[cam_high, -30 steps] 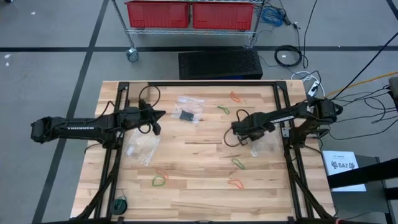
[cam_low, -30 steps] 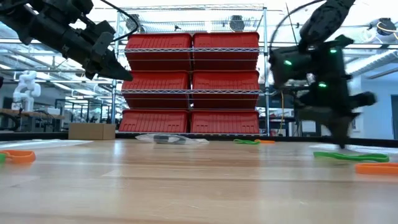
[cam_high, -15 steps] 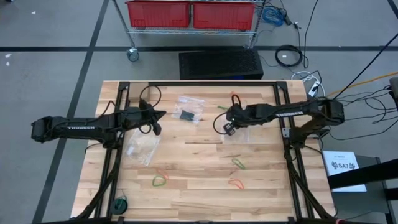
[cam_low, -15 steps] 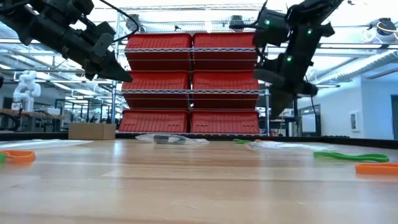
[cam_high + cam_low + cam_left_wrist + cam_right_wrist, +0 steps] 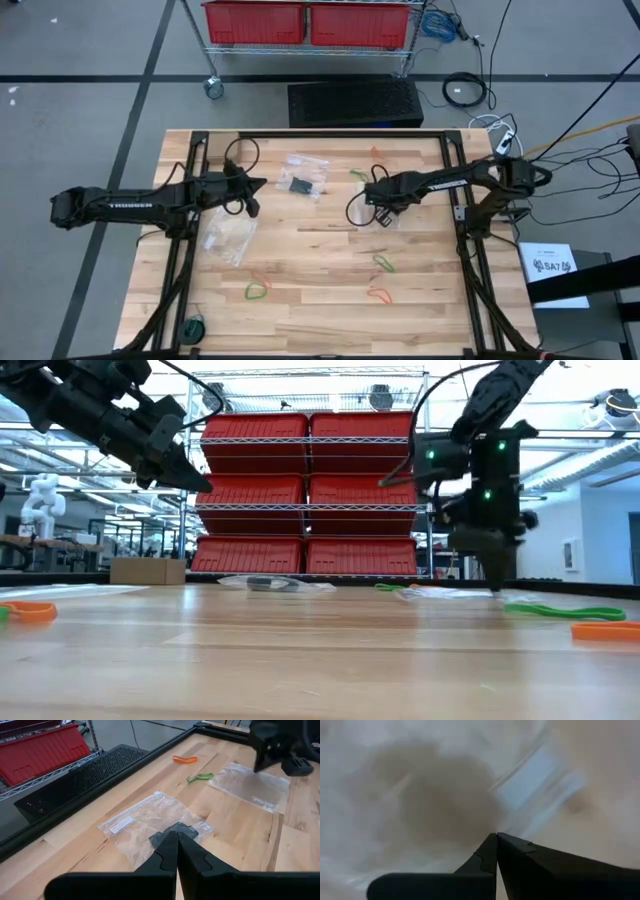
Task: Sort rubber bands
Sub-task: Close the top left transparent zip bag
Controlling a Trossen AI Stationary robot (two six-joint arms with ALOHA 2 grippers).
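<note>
Rubber bands: scattered loose on the bench [image 5: 320,300], all lying flat.
Far-side bands: an orange-red band [image 5: 379,152] near the far edge and a green band [image 5: 359,175] just nearer; in the left wrist view both [image 5: 185,759] [image 5: 200,777] lie side by side with their long axes roughly parallel, running toward the clear bag beside them.
Near-side right bands: a green band [image 5: 383,263] with its long axis slanted across the boards, and an orange-red band [image 5: 378,294] nearer the front edge, lying roughly along the boards; in the low view both are stretched flat, green [image 5: 565,612] behind orange-red [image 5: 605,629].
Near-side left bands: a green loop [image 5: 256,292] with an orange-red band [image 5: 262,280] just beside it; axis of the orange-red one hard to tell.
Black bands: a dark clump inside the far clear bag [image 5: 303,183]; single loops cannot be told apart.
Other bags: one clear bag [image 5: 229,236] on the left half, one [image 5: 250,785] under the right arm.
Right pincer [image 5: 381,217]: fingers pressed together, holding nothing visible, tip down at the clear bag near the bench's middle, between the far and near right bands.
Left pincer [image 5: 262,183]: closed and empty, raised above the bench, pointing toward the bag with the dark clump.
Beyond the bench: a wire shelf with red bins [image 5: 305,500].
</note>
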